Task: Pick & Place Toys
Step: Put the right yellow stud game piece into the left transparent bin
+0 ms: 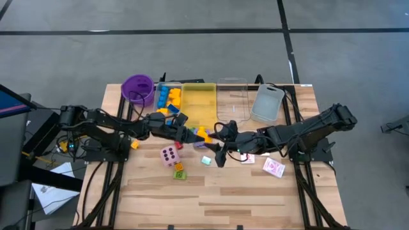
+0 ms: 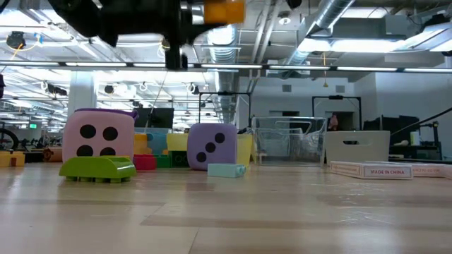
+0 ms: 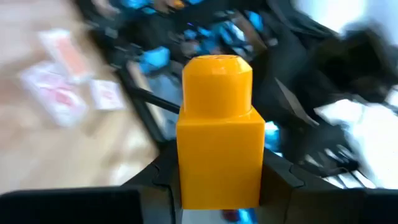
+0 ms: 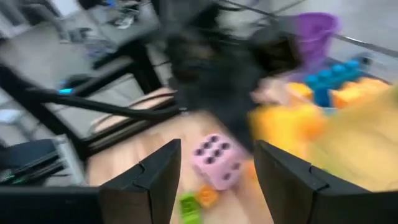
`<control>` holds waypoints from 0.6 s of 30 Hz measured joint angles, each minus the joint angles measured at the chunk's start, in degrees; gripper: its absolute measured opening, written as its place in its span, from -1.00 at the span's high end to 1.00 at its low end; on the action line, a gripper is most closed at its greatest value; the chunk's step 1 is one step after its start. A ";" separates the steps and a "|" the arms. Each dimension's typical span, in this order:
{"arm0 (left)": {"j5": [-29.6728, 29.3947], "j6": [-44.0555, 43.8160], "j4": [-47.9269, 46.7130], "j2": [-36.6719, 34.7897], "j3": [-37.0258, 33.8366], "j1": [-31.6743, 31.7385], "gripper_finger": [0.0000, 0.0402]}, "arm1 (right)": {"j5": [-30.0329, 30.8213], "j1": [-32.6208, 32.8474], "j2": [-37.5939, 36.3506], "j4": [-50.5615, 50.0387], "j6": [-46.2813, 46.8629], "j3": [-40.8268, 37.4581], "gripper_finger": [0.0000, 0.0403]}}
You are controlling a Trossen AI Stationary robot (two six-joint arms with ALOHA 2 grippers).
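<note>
Orange block [image 3: 217, 134] fills the left wrist view, clamped by its flat sides in the left gripper [image 3: 217, 186], seemingly light, rigid and slick, while overhead it hangs near the yellow tray [image 1: 198, 102], and the right gripper [image 4: 214, 168] gapes empty beside the block.

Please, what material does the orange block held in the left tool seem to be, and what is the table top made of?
The orange block, held in the left tool, looks like smooth molded plastic: even color, soft sheen, rounded stud on top. The table top looks like pale wood, probably butcher-block, since long joined strips with visible grain show; its finish seems matte.
</note>
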 joint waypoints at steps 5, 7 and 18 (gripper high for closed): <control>2.15 3.01 -5.07 0.00 -0.06 0.07 0.39 | -0.21 0.24 -0.20 -0.70 -0.20 0.04 0.03; 2.87 5.15 -7.46 0.00 -0.06 -0.01 0.42 | 0.52 0.08 -0.29 -0.74 -0.20 0.04 0.03; 0.79 17.27 -21.40 -0.19 -0.01 10.49 0.42 | 0.63 0.51 -0.29 -1.20 1.81 -0.03 0.05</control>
